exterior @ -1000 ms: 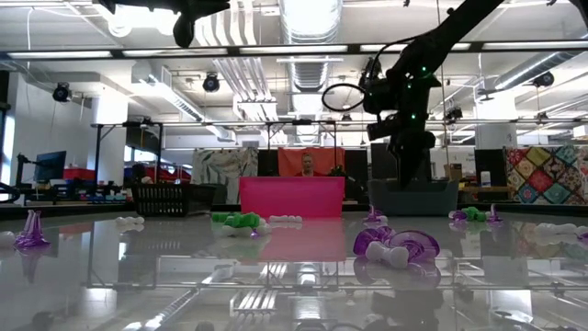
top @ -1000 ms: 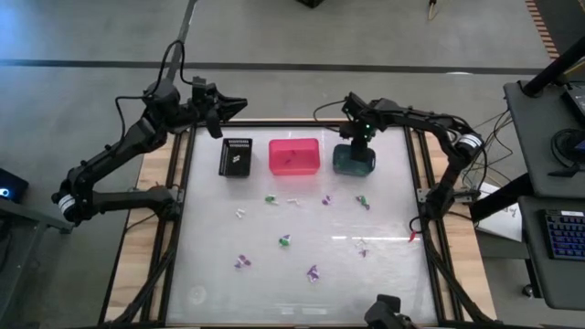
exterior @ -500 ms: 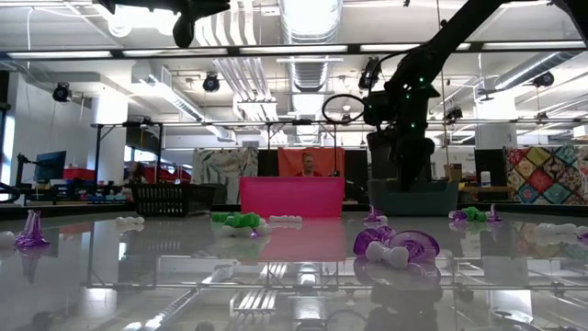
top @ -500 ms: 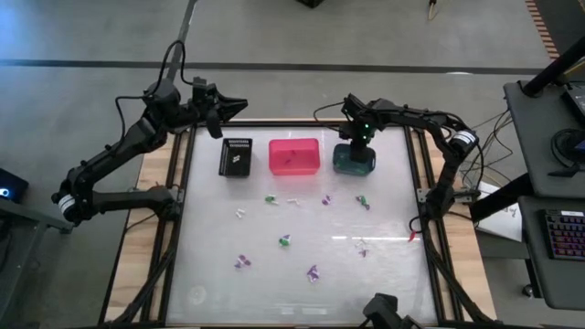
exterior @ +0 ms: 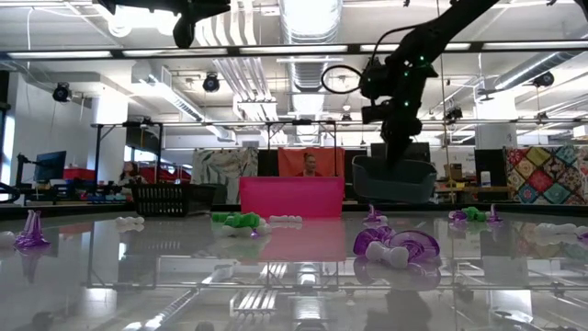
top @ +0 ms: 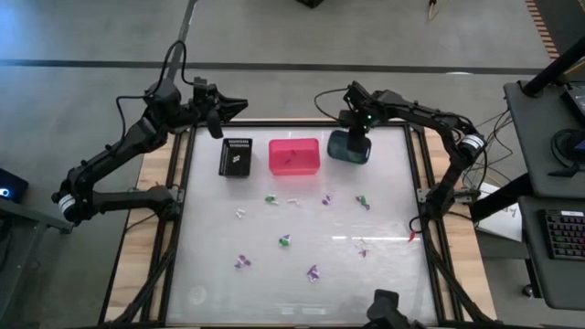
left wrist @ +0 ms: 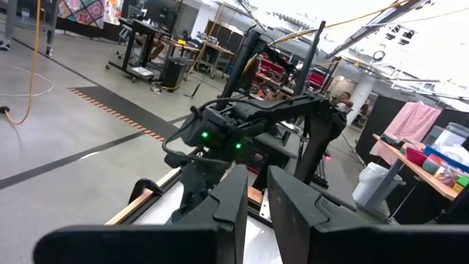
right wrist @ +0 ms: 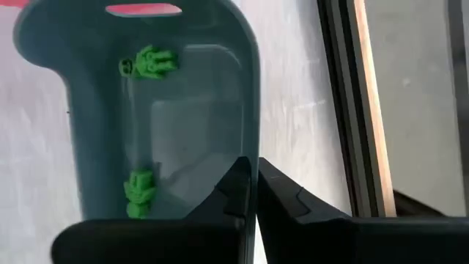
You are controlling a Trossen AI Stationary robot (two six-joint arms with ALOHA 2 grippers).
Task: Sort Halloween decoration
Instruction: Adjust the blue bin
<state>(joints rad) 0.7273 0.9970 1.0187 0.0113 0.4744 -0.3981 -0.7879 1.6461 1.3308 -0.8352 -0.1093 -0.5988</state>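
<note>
**Inspector:** Working from the near edge outward, where did the trinkets lie?

**Assistant:** They were loose on the table, purple, green and white, from the near half up to the middle. Two green ones already sat inside the teal bin.

**Inspector:** And that bin?

**Assistant:** The right gripper had its fingers pinched on one wall of it. In the low view the bin hung tilted, clear of the tabletop, at the far row to the right of the pink bin; the black bin stood left of that.

**Inspector:** The deciding relation?

**Assistant:** The loose pieces all lay nearward of the held bin, so it, or the arm, would have to come toward them. Its long axis appeared to run across the fingers. The right arm was judged the nearer.

**Inspector:** The other arm?

**Assistant:** The left gripper waited beyond the table's far left corner, jaws nearly together, holding nothing.

**Inspector:** Anything obscured?

**Assistant:** The exact point of grip on the wall was cut off.
</note>
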